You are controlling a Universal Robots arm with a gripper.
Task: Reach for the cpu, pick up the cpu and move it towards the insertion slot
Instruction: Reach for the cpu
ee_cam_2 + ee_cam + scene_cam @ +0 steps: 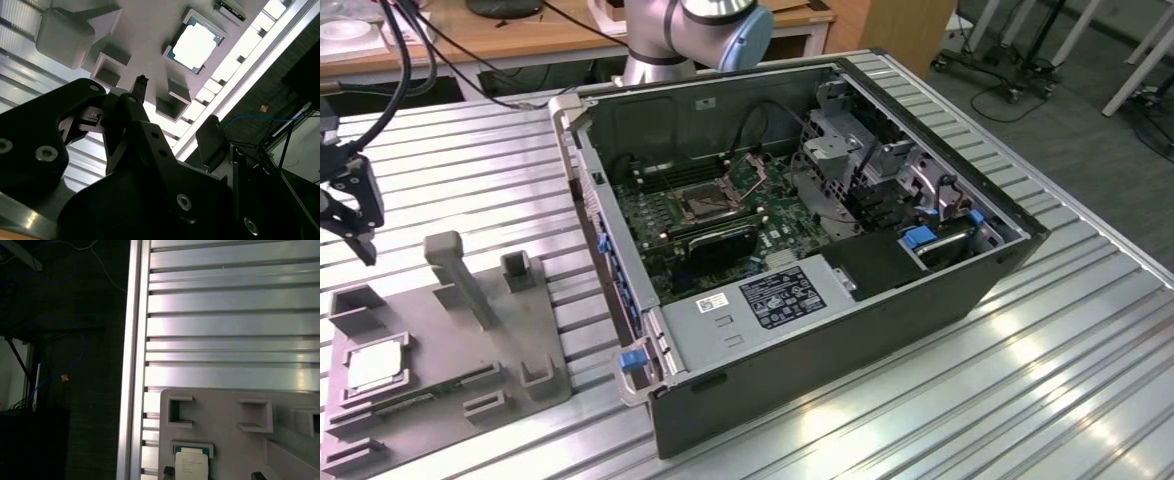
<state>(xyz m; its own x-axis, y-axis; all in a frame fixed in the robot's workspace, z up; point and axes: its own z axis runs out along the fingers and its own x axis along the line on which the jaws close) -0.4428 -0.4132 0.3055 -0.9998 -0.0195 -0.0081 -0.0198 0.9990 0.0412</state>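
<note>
Hand (176, 102): black, fingers spread wide, empty, hovering over the grey plastic tray (480, 330). Cpu (195, 45): flat square with no long axis, silvery top up, thin dark rim; seated in a tray recess just beyond the fingertips, untouched. Insertion slot (707, 205): metal-framed, inside the open computer case (854, 310), well apart. Desk (454, 150): ribbed aluminium

The arm (670, 40) is a smooth silver-grey tube with a pale blue cap (754, 40) on its joint. The end effector (177, 103) is matte black, made of angular linked plates studded with small silver screw heads (184, 202).
</note>
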